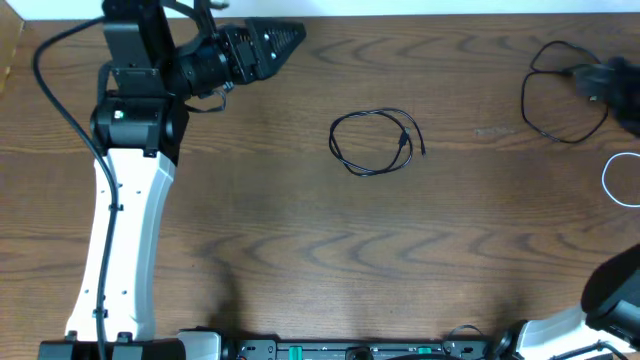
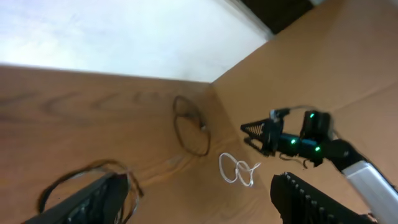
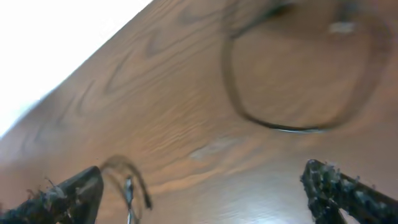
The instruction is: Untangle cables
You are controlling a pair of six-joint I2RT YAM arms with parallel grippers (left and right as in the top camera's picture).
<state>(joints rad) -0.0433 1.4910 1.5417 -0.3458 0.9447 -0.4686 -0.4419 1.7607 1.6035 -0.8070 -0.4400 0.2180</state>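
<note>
A black cable [image 1: 403, 138] lies coiled at the middle of the table. A second black cable [image 1: 526, 100] loops at the far right, and a white cable [image 1: 607, 180] curls at the right edge. My left gripper [image 1: 288, 38] hovers at the back left, pointing right, well away from every cable. It stands open [image 2: 199, 211] with nothing between its fingers; the middle coil [image 2: 68, 177] shows beside its left finger. My right gripper [image 1: 590, 78], blurred, is over the right black cable. Its fingers stand wide apart [image 3: 205, 193] and empty, above that blurred loop [image 3: 273, 126].
The left arm's white link [image 1: 120, 240] runs along the table's left side. The right arm's base [image 1: 610, 300] sits at the front right corner. From the left wrist, the right arm [image 2: 298, 140] appears beside the white cable [image 2: 236, 169] and the far black loop [image 2: 176, 124].
</note>
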